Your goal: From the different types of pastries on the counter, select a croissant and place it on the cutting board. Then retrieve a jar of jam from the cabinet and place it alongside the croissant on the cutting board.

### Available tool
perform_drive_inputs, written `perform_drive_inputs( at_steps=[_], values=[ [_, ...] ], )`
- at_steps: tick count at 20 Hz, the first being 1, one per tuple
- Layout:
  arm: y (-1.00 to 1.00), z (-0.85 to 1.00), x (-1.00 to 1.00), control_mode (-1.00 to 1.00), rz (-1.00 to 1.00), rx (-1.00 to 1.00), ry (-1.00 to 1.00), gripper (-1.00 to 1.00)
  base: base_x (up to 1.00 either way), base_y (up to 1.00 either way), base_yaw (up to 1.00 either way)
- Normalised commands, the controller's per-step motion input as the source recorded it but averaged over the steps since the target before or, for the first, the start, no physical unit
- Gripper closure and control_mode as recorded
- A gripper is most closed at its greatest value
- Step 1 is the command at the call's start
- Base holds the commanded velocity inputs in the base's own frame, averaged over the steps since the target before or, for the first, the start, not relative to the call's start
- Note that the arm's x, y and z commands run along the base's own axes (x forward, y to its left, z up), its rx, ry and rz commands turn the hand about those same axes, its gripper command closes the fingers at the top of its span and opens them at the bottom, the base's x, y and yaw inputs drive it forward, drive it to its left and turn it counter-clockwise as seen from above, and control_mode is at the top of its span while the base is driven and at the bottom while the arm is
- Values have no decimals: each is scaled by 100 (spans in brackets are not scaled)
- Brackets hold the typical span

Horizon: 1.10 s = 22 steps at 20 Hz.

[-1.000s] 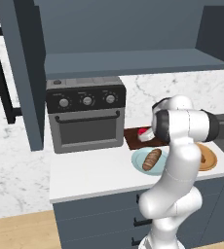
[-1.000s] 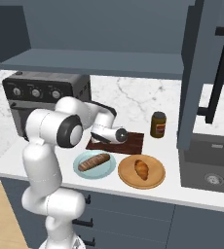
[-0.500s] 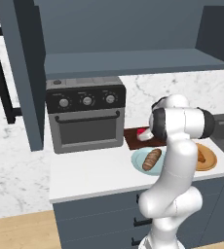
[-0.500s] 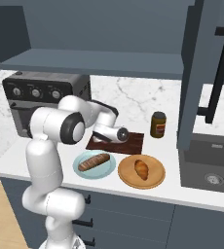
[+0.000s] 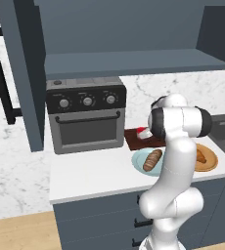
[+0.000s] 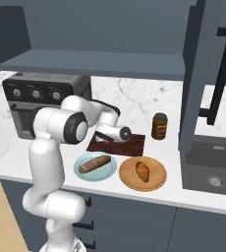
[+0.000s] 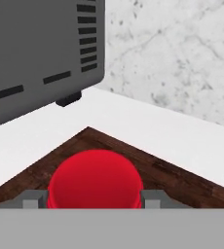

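A red jar of jam (image 7: 95, 179) sits on the far-left corner of the dark wooden cutting board (image 6: 134, 143), and my gripper (image 7: 94, 200) is shut on it, a finger tip (image 7: 32, 199) on each side. From the left base view the jar (image 5: 144, 133) shows a red top under my hand. The golden croissant (image 6: 143, 171) lies on a round tan plate (image 6: 156, 182) in front of the board, apart from it. The other of the pastries, a long brown loaf (image 6: 94, 164), rests on a pale blue plate (image 6: 80, 172). The open cabinet (image 5: 134, 63) hangs above the white counter (image 5: 85, 176).
A grey toaster oven (image 5: 87, 114) stands just left of the board, close to my hand. A dark jar with a yellow label (image 6: 159, 126) stands right of the board. A sink (image 6: 211, 170) lies at the far right, under a slate-blue door (image 6: 198, 74) with a black handle.
My hand has edged slightly over the board's corner with the red jar between its fingers. Plates, pastries and the dark jar have not moved.
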Motion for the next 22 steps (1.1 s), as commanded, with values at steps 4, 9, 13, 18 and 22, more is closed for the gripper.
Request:
perform_drive_inputs(
  at_steps=[4,9,13,18,22],
  values=[
    [0,-17,4,-100,0,0,0,100,0,0,0],
    [0,-18,0,-100,0,0,0,100,0,0,0],
    [0,-23,0,-100,0,0,0,-100,0,0,0],
    [0,-4,0,-100,0,0,0,-100,0,0,0],
    [-1,0,0,-100,0,0,0,-100,0,0,0]
  ],
)
